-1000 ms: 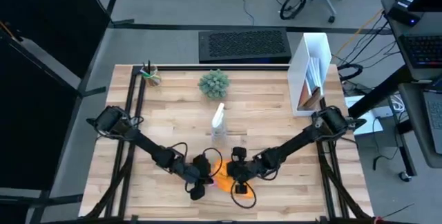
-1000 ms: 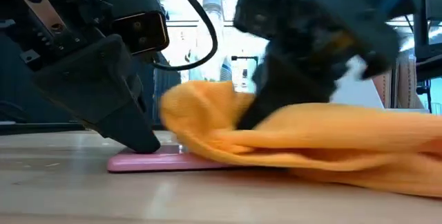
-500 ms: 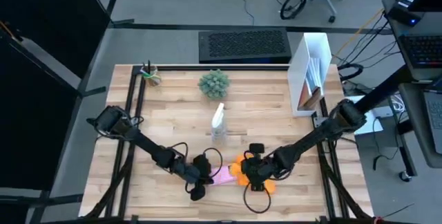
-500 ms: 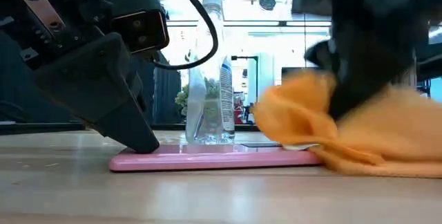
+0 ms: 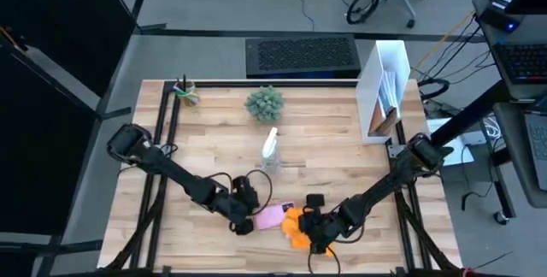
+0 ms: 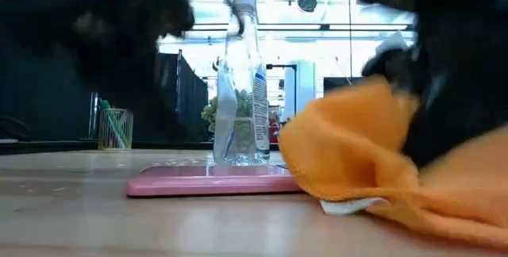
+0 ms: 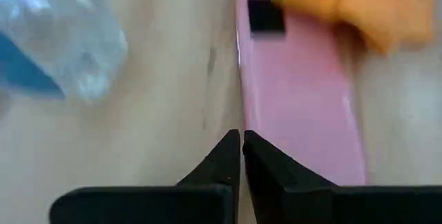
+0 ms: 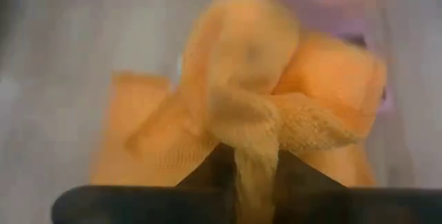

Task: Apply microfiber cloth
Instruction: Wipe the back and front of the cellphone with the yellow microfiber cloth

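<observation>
Beside the pink phone [image 5: 270, 217], on its end away from the left arm, sits the microfiber cloth [image 5: 296, 226], bunched on the desk [image 5: 342, 153] and overlapping that end of the phone. Right end effector [image 5: 314, 232] pinches a fold of it: in the right wrist view fabric is squeezed up between the dark fingers [image 8: 293, 172]. Likely gripped in a wad so it can be dragged across the phone as a pad.

Left end effector [image 7: 242, 156] has its fingers pressed together, empty, tips at the phone's long edge on the opposite end from the cloth. Can't tell whether it touches; my guess is it's there to brace the phone against sliding.

Cloth: bright orange, soft, nubbly weave, crumpled into rounded lobes, a small white tag [image 6: 349, 205] poking out underneath. Wider than the phone.

Spray bottle [image 5: 271, 151] stands upright beyond the phone, apart from it.
</observation>
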`<state>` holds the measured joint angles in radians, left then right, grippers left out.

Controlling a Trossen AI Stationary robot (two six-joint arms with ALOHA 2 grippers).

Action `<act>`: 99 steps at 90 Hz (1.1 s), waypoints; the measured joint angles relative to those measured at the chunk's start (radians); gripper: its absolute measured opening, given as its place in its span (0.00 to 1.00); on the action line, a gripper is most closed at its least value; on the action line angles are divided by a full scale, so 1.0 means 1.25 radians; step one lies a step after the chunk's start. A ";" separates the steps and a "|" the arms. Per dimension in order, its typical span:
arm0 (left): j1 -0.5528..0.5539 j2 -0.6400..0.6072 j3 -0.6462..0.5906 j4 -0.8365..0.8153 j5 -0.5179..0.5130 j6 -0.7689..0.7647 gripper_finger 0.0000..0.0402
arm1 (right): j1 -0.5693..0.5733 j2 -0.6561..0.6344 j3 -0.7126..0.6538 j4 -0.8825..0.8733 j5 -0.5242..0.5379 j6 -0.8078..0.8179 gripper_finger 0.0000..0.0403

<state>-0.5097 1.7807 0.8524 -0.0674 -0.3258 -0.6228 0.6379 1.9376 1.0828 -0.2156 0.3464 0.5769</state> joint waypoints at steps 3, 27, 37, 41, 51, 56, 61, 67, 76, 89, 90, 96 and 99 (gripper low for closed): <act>0.001 0.011 -0.002 0.001 0.001 -0.014 0.02 | 0.000 0.007 0.002 -0.002 0.006 0.006 0.03; -0.016 0.060 0.003 0.140 0.097 -0.027 0.02 | -0.028 0.019 0.002 -0.070 0.129 -0.027 0.03; -0.024 0.084 0.003 0.235 0.122 -0.020 0.02 | -0.047 0.012 0.000 -0.079 0.159 -0.058 0.03; -0.025 0.098 0.002 0.283 0.140 -0.020 0.02 | -0.057 0.012 -0.001 -0.074 0.163 -0.070 0.03; -0.026 0.138 0.010 0.370 0.158 -0.018 0.02 | -0.080 0.012 -0.002 -0.023 0.162 -0.099 0.03; -0.024 0.157 0.020 0.393 0.175 -0.018 0.02 | -0.086 0.012 -0.002 -0.009 0.158 -0.108 0.03; -0.021 0.167 0.031 0.399 0.200 -0.016 0.02 | -0.089 0.008 -0.002 -0.013 0.156 -0.115 0.03; -0.013 0.168 0.039 0.389 0.233 -0.008 0.02 | -0.088 -0.013 -0.002 -0.041 0.143 -0.123 0.03; -0.008 0.134 0.047 0.326 0.254 0.025 0.02 | -0.073 -0.071 -0.002 -0.075 0.137 -0.110 0.03; 0.002 0.059 0.055 0.258 0.189 0.091 0.02 | -0.051 -0.145 -0.001 -0.024 0.137 -0.099 0.03; 0.003 0.056 0.055 0.259 0.182 0.097 0.02 | -0.051 -0.147 0.000 -0.015 0.137 -0.103 0.03; 0.010 0.045 0.056 0.256 0.130 0.138 0.02 | -0.047 -0.147 0.000 0.047 0.134 -0.138 0.03; 0.016 0.045 0.055 0.254 0.109 0.158 0.02 | -0.048 -0.139 0.000 0.079 0.122 -0.158 0.03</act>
<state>-0.4898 1.8368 0.9213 0.2502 -0.1891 -0.4256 0.5777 1.7637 1.0832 -0.1170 0.4990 0.3791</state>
